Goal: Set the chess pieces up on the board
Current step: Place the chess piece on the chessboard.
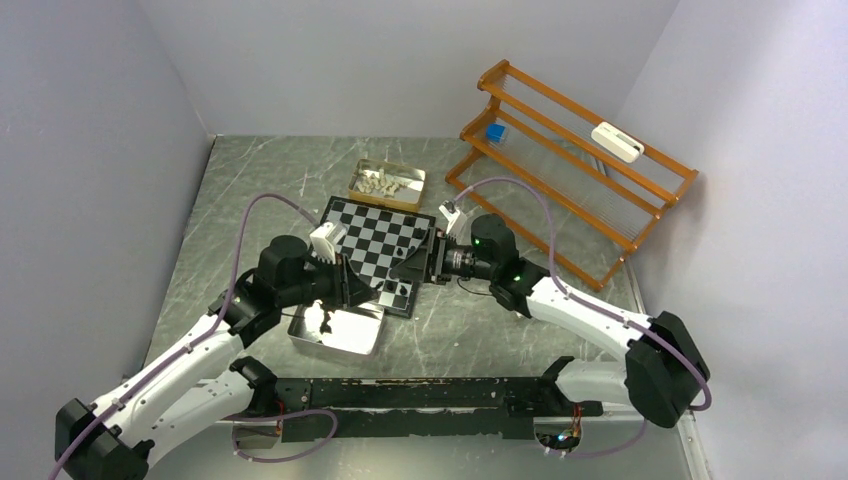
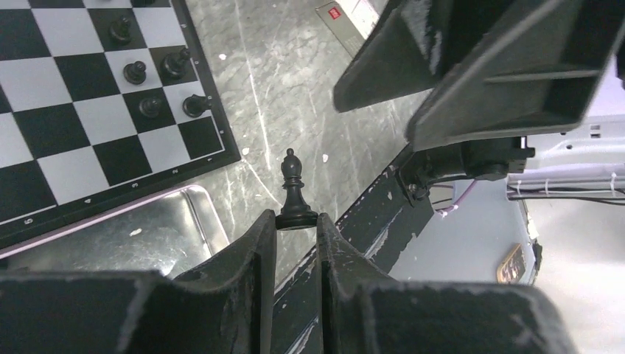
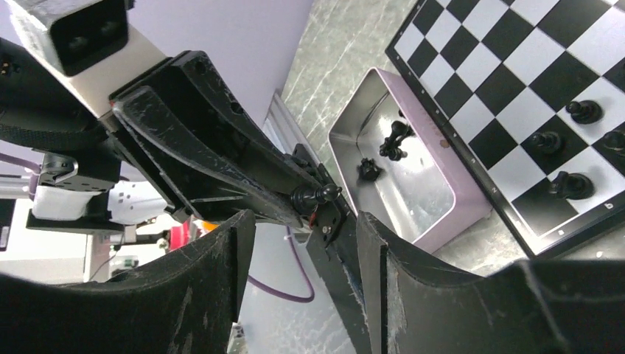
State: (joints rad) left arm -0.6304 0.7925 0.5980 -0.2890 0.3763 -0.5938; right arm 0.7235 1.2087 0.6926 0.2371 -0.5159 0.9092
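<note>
Bishop [image 2: 293, 193] first: a tiny glossy black one, held up in the air near the corner of the board [image 2: 66, 125], close to the silver tray [image 2: 147, 236]. The left gripper [image 2: 296, 228] has it pinched by the round base, with the head pointing away from the fingers. Opposite, the right gripper [image 3: 304, 221] faces it with jaws apart and nothing in them.

I'd judge the piece light, hard and slick, quick to twist or pop out of a loose pinch. The narrow stem under the head looks like the free place to take it.

Five black pieces [image 2: 175, 63] stand on squares near one corner of the board. Small figures run along the board's border, too faint to read surely. A small red label [image 2: 335, 11] on a pale part beyond is illegible too.
</note>
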